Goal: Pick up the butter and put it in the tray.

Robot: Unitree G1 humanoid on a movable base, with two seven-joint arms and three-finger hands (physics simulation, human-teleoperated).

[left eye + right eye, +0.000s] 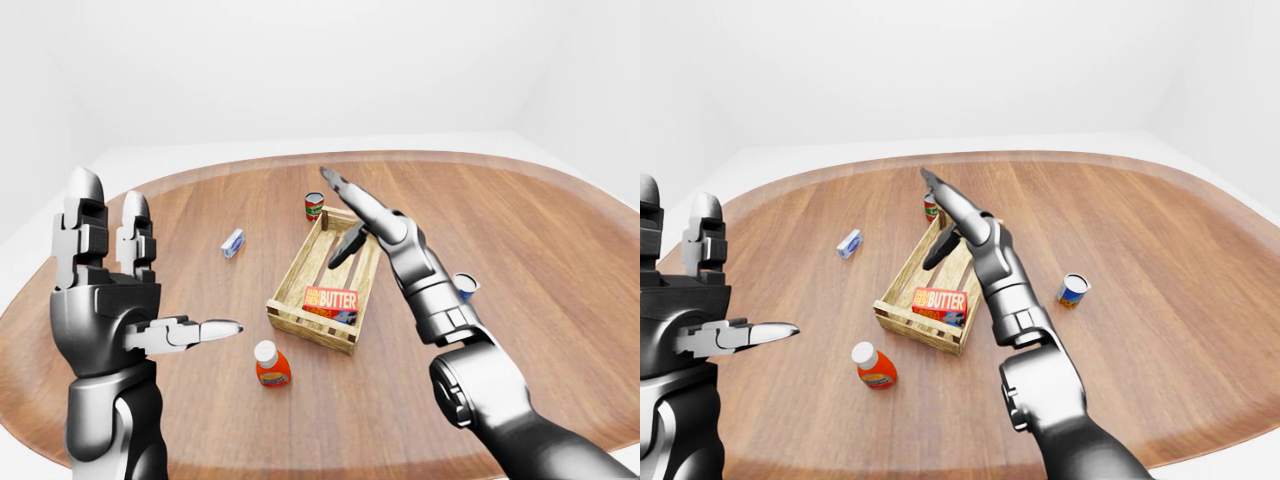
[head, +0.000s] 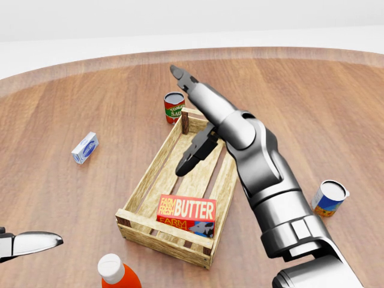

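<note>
The butter (image 2: 186, 215), a red box with white lettering, lies inside the wooden tray (image 2: 151, 173) at the end nearest the bottom of the head view, leaning against the low end wall with its printed face showing. The right hand (image 2: 195, 120) hangs over the upper half of the tray with its fingers spread wide and nothing in them: two silver fingers (image 2: 191, 89) point up and left past the tray's upper corner, while the dark thumb (image 2: 193, 154) angles down toward the slats, well clear of the butter. The left hand (image 1: 125, 290) is raised at the left of the left-eye view, upright, its fingers extended and apart, empty, the thumb pointing right. On the round wooden table (image 2: 312, 102) a red tomato sauce can (image 2: 174, 107) stands just beside the tray's upper left corner, a small blue and white box (image 2: 85, 147) lies well apart to the left, a blue and white can (image 2: 329, 198) stands upright to the right of the right arm, and an orange bottle with a white cap (image 2: 117, 273) sits near the tray's lower left corner
</note>
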